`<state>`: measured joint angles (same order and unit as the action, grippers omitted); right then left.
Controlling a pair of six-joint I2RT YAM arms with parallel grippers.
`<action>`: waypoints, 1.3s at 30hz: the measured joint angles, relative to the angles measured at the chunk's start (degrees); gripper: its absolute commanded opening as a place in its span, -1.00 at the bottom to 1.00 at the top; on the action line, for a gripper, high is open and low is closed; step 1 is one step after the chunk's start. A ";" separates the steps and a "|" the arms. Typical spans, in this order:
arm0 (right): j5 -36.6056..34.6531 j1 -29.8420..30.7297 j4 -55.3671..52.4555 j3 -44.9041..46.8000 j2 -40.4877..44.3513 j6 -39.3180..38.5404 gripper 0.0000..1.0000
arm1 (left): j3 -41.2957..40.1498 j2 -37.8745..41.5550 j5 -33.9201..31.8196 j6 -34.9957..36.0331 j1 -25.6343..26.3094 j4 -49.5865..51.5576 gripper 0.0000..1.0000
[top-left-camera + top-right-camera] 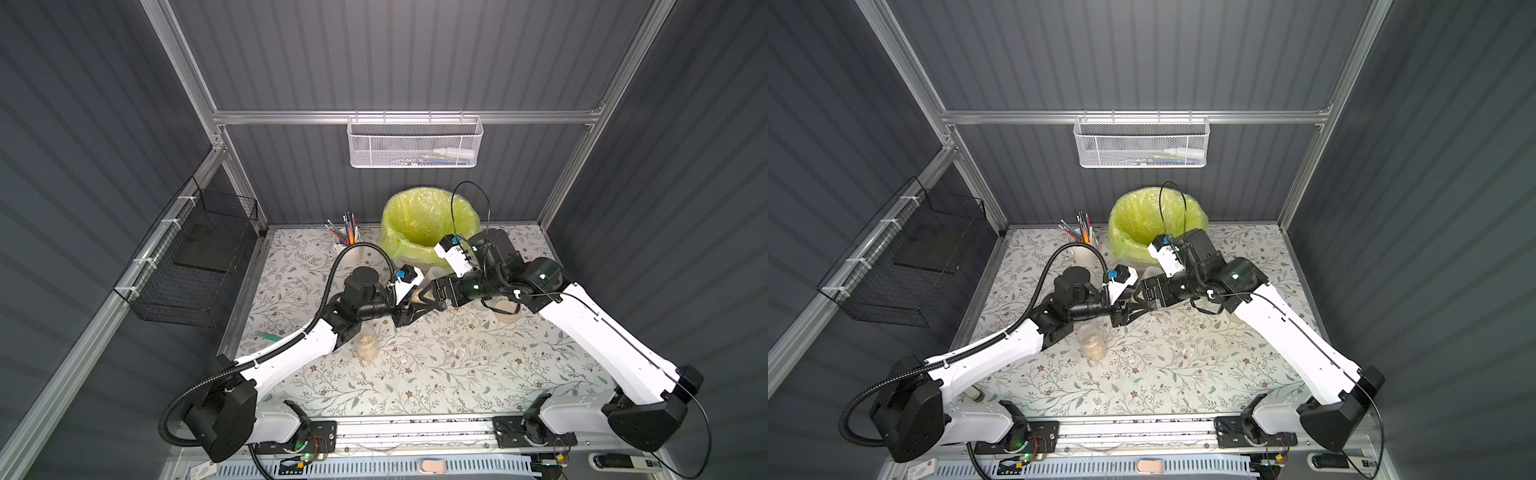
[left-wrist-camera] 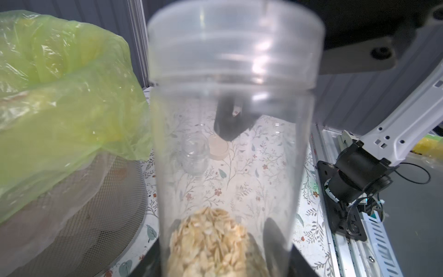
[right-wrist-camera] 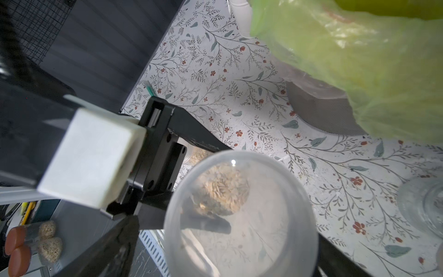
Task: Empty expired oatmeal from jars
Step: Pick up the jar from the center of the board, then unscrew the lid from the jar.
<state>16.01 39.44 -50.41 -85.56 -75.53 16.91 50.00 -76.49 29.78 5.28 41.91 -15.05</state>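
Note:
A clear jar (image 2: 230, 134) with a clear screw lid (image 2: 236, 45) hangs above the table in front of the bin. My left gripper (image 2: 225, 242) is shut on its base end, where the oatmeal (image 2: 213, 242) is heaped. My right gripper (image 3: 239, 242) stands open around the lid (image 3: 242, 215), with a gap at one finger. In a top view the jar (image 1: 415, 297) lies between left gripper (image 1: 411, 306) and right gripper (image 1: 427, 296). A second jar (image 1: 365, 347) with oatmeal stands by the left forearm. An empty glass jar (image 2: 194, 156) stands near a beige lid (image 2: 218, 150).
A grey mesh bin with a yellow-green bag (image 1: 415, 224) stands at the back middle. Left of it is a white mug of pencils (image 1: 347, 249). A green pen (image 1: 270, 337) lies at the table's left edge. Loose flakes dot the floral table (image 1: 457, 374).

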 measured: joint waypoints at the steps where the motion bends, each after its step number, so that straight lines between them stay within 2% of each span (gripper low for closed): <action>1: -0.13 -0.11 0.26 0.98 0.87 0.04 0.98 | 0.02 0.00 -0.96 0.35 0.00 0.00 -0.53; 6: -0.15 -2.45 1.18 8.07 8.46 1.68 0.98 | 0.48 0.11 -7.67 3.17 0.00 0.15 -0.55; 12: 4.74 -11.63 1.46 13.75 18.27 7.67 0.98 | 1.73 1.64 -18.82 9.07 0.74 0.79 -0.46; 16: 8.61 -15.96 0.02 13.51 19.56 10.82 0.97 | 1.44 2.93 -26.16 13.55 2.89 0.48 -0.46; 23: 13.49 -20.94 -1.68 9.51 14.53 18.62 0.85 | -1.27 3.93 -35.08 21.40 7.69 -1.75 -0.48; 29: 14.45 -21.09 -2.78 -1.49 6.03 21.64 0.74 | -1.81 3.23 -39.10 25.27 10.82 -2.73 -0.47; 39: 16.02 -19.56 -4.59 -3.80 -1.51 22.95 0.68 | -0.57 -5.33 -44.04 31.17 16.09 -6.08 -0.50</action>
<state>32.03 19.88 -55.00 -89.36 -77.03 39.86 49.43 -81.82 -14.26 36.45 58.00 -21.12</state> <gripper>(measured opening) 0.840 0.553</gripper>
